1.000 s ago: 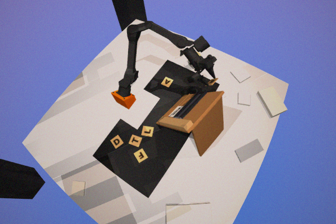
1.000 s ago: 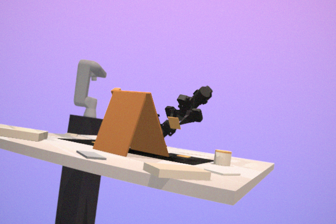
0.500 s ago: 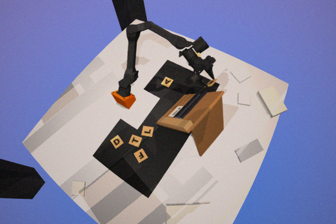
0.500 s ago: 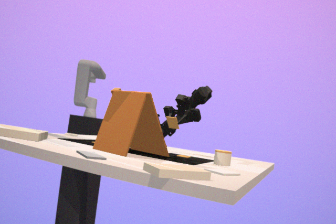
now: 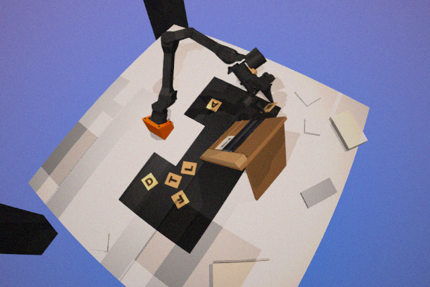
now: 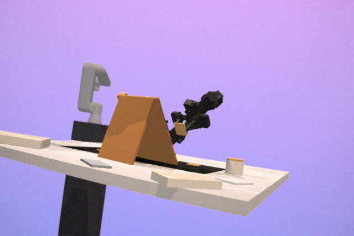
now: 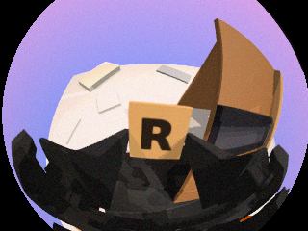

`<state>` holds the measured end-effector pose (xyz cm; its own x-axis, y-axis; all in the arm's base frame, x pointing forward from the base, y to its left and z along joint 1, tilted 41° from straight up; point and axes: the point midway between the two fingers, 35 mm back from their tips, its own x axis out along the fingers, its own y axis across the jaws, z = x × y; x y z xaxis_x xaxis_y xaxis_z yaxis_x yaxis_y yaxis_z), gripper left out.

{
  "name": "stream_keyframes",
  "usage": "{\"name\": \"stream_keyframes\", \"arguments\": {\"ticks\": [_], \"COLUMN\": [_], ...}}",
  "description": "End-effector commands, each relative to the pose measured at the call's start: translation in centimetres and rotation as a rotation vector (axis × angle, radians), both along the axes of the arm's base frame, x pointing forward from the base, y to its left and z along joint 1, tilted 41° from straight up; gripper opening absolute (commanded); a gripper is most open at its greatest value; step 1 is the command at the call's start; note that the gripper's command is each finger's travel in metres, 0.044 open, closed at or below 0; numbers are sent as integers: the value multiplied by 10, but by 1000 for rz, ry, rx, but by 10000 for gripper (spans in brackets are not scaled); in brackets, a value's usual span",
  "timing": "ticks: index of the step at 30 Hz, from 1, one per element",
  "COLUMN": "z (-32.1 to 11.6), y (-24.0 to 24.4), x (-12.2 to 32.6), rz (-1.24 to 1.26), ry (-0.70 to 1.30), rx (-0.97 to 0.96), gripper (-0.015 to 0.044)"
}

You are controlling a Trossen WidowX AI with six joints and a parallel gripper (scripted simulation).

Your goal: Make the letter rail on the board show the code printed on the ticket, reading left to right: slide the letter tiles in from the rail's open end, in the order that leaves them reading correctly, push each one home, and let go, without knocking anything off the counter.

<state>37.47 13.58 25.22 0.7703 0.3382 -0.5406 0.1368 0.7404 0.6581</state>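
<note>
My gripper [image 5: 267,104] [image 7: 157,135] is shut on the R tile [image 6: 180,129], raised above the mat beside the board's far end in the top view. The R reads upright in the wrist view. The brown A-frame board [image 5: 265,136] [image 6: 124,126] [image 7: 246,60] carries a dark rail [image 5: 244,134] [image 7: 241,129]; no tiles show in its visible part. The ticket [image 5: 227,142] is too small to read. The A tile [image 5: 213,104] lies near the gripper. The L tile [image 5: 189,167], T tile [image 5: 173,179], D tile [image 5: 149,181] and an E-or-F tile [image 5: 179,199] lie on the mat.
The black mat [image 5: 192,233] runs under the board. A cup [image 6: 234,167] stands near the gripper's side. A cream block [image 5: 349,130] [image 6: 188,181] and grey slab [image 5: 319,192] [image 6: 95,163] lie beyond the board. The orange arm base [image 5: 162,130] is left of it.
</note>
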Motion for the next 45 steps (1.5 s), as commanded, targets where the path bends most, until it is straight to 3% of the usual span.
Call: {"name": "stream_keyframes", "arguments": {"ticks": [1,45], "z": [-4,-18], "y": [-1,-18], "x": [-1,-4], "rz": [6,6], "ry": [3,4], "rx": [-4,-6], "gripper": [0,0]}}
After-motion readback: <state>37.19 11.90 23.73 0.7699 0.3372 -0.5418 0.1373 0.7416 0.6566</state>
